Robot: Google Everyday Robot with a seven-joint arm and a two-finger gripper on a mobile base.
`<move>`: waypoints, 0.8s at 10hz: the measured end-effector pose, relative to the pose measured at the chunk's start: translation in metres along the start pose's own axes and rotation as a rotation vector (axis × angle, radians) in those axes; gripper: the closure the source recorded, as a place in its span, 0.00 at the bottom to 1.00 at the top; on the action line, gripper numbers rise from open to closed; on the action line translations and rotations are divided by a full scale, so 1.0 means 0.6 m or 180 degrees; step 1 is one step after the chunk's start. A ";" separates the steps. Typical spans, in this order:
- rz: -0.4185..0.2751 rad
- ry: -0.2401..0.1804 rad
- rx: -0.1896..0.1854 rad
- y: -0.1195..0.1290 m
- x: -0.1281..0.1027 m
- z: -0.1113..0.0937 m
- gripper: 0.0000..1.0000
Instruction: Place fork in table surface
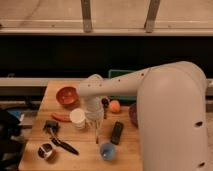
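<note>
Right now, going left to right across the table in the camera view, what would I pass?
From the left: small metal tin, white cup, end effector with the fork just below it, black remote.

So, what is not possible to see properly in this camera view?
Camera view:
The gripper, low over the table surface between white cup and black remote: largely covered by its own wrist.
The fork, under the gripper: too thin to show whether it touches the table.
The green bin and the table's right side: covered by the arm.
</note>
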 end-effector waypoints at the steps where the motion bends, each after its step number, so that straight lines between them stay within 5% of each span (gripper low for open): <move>1: 0.0023 -0.0090 0.0013 -0.006 -0.009 -0.021 1.00; 4: 0.0163 -0.0457 0.0051 -0.039 -0.029 -0.110 1.00; 8: 0.0271 -0.0678 0.0060 -0.063 -0.033 -0.143 1.00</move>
